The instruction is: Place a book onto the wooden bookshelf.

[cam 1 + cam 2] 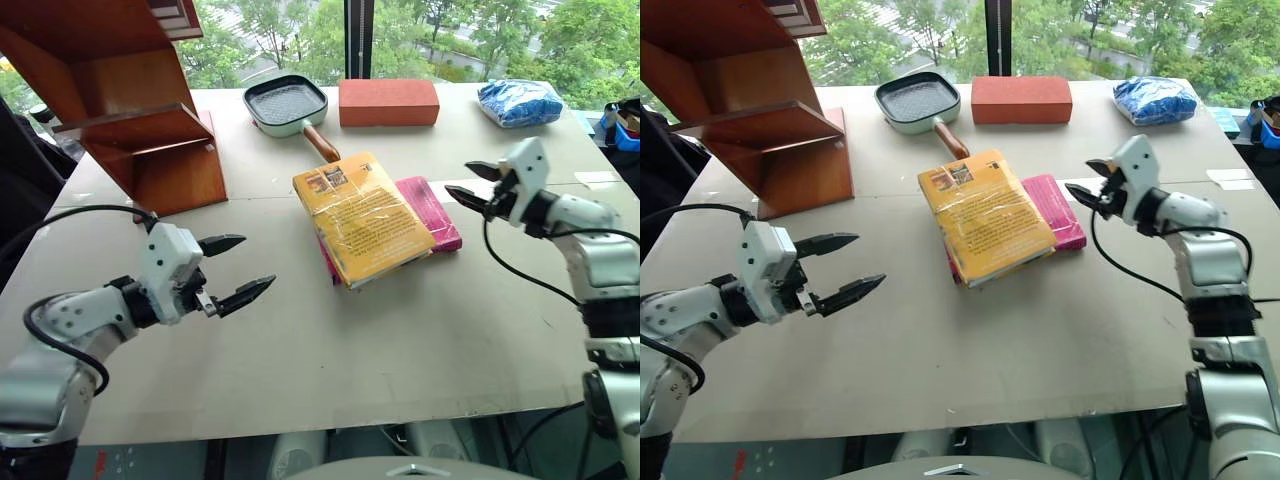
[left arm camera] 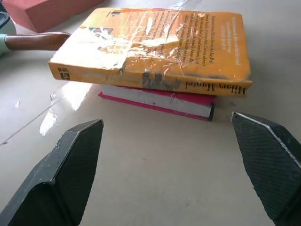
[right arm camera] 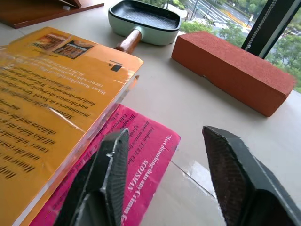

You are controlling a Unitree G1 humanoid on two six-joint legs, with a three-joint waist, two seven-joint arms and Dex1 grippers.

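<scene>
Left end effector (image 1: 235, 270) is hovering spread and empty over the bench (image 1: 330, 350); right end effector (image 1: 474, 183) is standing parted, gripping nothing. We are seeing the book (image 1: 360, 215) lying atop a pink book (image 1: 435, 208) mid-bench, well apart from the bookshelf (image 1: 130, 110).
</scene>
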